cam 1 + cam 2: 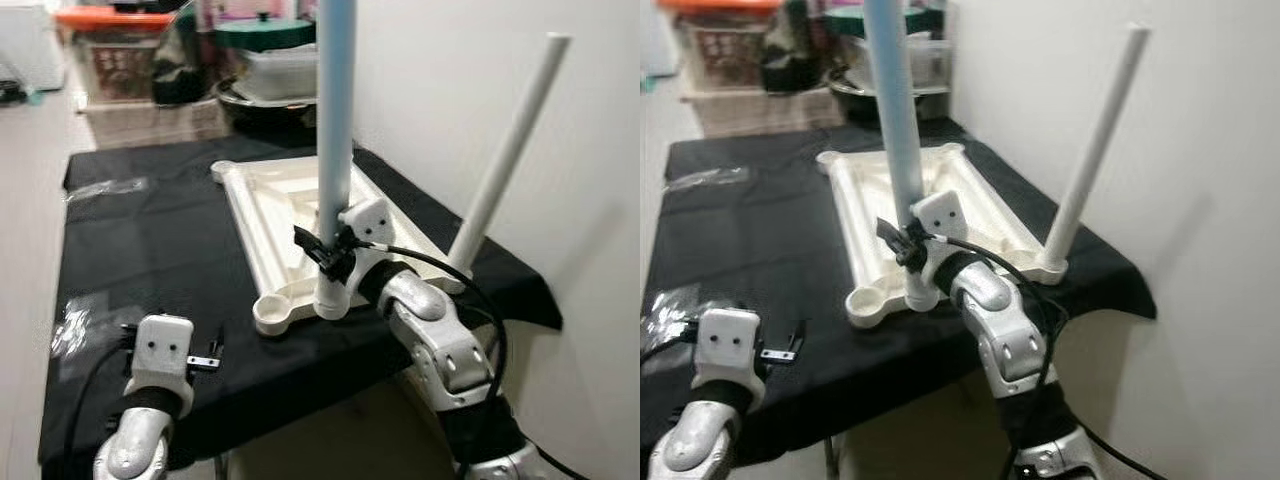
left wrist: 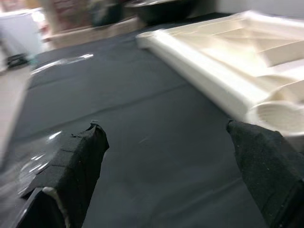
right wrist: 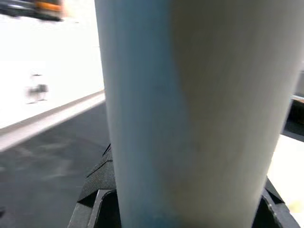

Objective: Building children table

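An upside-down cream tabletop (image 1: 262, 205) lies on a table draped in black cloth (image 1: 150, 250). A white leg (image 1: 508, 150) stands in its near right corner socket. A second, pale blue-white leg (image 1: 335, 130) stands upright at the near edge, beside the empty near left socket (image 1: 278, 311). My right gripper (image 1: 330, 250) is shut on this leg low down; in the right wrist view the leg (image 3: 190, 114) sits between the black fingers (image 3: 97, 185). My left gripper (image 2: 166, 171) is open just above the cloth, left of the tabletop (image 2: 223, 71).
Crinkled clear plastic (image 1: 75, 325) lies on the cloth beside my left wrist, and another piece (image 1: 110, 188) at the far left. Storage bins and a dark pot (image 1: 260, 60) crowd behind the table. A white wall (image 1: 560, 120) runs close along the right side.
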### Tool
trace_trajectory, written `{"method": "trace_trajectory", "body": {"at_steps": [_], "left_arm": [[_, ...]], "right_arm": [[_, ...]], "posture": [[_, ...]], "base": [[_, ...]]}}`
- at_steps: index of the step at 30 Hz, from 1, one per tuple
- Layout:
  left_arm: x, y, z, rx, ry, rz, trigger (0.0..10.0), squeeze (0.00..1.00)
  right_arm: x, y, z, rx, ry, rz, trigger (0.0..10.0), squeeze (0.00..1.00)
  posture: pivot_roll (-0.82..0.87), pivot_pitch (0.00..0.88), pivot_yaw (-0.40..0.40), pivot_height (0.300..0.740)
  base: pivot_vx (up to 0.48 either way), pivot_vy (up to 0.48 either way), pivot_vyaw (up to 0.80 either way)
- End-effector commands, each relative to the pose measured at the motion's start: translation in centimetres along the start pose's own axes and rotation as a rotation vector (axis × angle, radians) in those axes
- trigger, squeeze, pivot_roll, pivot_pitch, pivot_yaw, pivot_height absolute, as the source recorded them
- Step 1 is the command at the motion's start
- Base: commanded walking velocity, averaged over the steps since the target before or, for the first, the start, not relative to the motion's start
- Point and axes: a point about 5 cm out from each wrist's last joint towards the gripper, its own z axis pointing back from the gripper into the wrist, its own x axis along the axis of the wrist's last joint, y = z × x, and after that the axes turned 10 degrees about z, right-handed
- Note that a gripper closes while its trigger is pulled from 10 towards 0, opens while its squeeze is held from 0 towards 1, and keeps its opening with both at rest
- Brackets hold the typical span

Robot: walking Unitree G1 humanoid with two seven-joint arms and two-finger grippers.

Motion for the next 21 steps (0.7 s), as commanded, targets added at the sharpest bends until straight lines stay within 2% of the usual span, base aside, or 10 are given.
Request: {"method": "trace_trajectory", "body": {"at_steps": [1, 3, 7, 16, 18, 21], "left_arm": [[-0.47, 0.05, 0.01, 0.011, 0.026, -0.003, 10.0, 0.0], [-0.47, 0.17, 0.01, 0.018, 0.025, -0.004, 10.0, 0.0], [-0.42, 0.33, 0.03, 0.026, 0.02, -0.002, 10.0, 0.0], [-0.3, 0.57, -0.06, 0.049, 0.003, 0.027, 10.0, 0.0], [-0.15, 0.57, -0.18, 0.046, -0.005, 0.03, 10.0, 0.0], [-0.06, 0.55, -0.31, 0.044, -0.012, 0.03, 10.0, 0.0]], "right_arm": [[0.31, -0.14, -0.24, 0.004, -0.015, 0.012, 10.0, 0.0], [0.33, -0.09, -0.32, 0.006, -0.017, 0.01, 10.0, 0.0], [0.35, -0.15, -0.51, -0.005, -0.02, -0.023, 10.0, 0.0], [0.44, 0.28, -0.55, 0.011, -0.034, -0.017, 10.0, 0.0], [0.51, 0.38, -0.5, 0.012, -0.038, -0.01, 10.0, 0.0], [0.54, 0.41, -0.49, 0.01, -0.043, -0.008, 10.0, 0.0]], "posture": [[0.08, 0.0, -0.092, 0.74], [0.08, 0.0, -0.092, 0.74], [0.08, 0.0, -0.093, 0.74], [0.08, 0.0, -0.088, 0.74], [0.08, 0.0, -0.088, 0.74], [0.08, 0.0, -0.082, 0.74]], "base": [[0.0, 0.0, 0.8], [0.0, 0.0, 0.8], [0.0, 0.0, 0.0], [0.0, 0.0, 0.0], [0.255, 0.0, 0.0], [0.299, 0.0, 0.8]]}}
